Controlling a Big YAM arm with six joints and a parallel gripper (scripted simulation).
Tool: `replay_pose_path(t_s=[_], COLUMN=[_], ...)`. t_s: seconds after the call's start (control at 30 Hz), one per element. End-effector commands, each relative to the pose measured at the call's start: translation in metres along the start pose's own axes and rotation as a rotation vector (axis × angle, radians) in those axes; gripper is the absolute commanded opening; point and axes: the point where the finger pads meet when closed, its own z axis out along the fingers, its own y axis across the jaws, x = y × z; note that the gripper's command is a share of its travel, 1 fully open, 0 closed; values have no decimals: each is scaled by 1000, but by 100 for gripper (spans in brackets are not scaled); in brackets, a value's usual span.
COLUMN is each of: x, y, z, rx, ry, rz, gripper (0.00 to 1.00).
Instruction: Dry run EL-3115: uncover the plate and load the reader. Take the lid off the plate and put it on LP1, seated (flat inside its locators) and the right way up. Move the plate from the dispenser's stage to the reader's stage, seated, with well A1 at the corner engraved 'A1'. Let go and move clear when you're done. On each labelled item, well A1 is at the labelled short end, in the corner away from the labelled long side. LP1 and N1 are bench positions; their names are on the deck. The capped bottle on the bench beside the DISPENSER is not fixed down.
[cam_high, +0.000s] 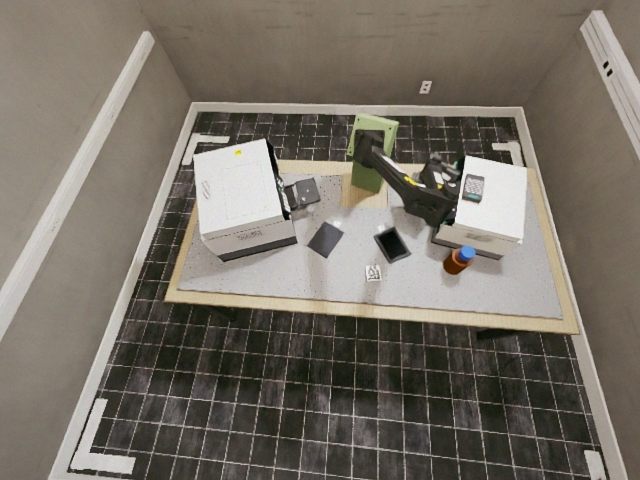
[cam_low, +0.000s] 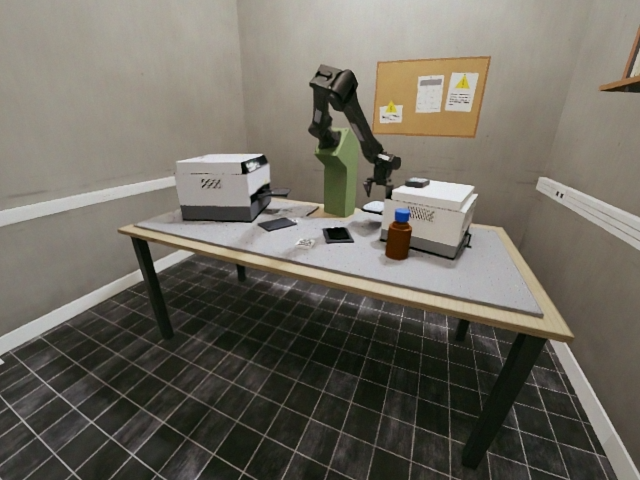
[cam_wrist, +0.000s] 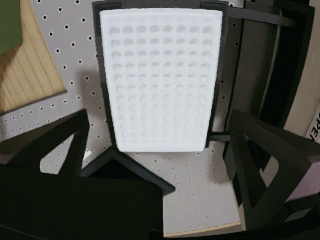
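Note:
The white plate (cam_wrist: 160, 76) (cam_low: 373, 207) lies on the dispenser's dark stage (cam_wrist: 231, 74), at the left side of the white dispenser (cam_high: 493, 206) (cam_low: 438, 212). Its wells show only faintly, as if through a lid. My gripper (cam_wrist: 159, 116) (cam_low: 376, 191) is open and hangs straight above the plate, apart from it, with one finger on each side in the wrist view. In the top view the arm (cam_high: 392, 173) hides the plate. The reader (cam_high: 240, 198) (cam_low: 224, 186) stands at the left with its empty dark stage (cam_high: 305, 192).
A flat dark pad (cam_high: 325, 239) (cam_low: 277, 223) and a framed dark nest (cam_high: 391, 244) (cam_low: 338, 234) lie mid-bench, with a small label tile (cam_high: 373, 272) in front. A brown bottle with a blue cap (cam_high: 457, 259) (cam_low: 398, 234) stands by the dispenser. The green arm base (cam_high: 369, 155) stands behind.

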Motion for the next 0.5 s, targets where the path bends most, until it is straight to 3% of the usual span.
replay_pose_path(t_s=[0.0,0.47], x=[0,8], y=[-6,3], z=[8,4], rx=[2,-3], ry=[0,-2], rz=[11,13], gripper=[100,100])
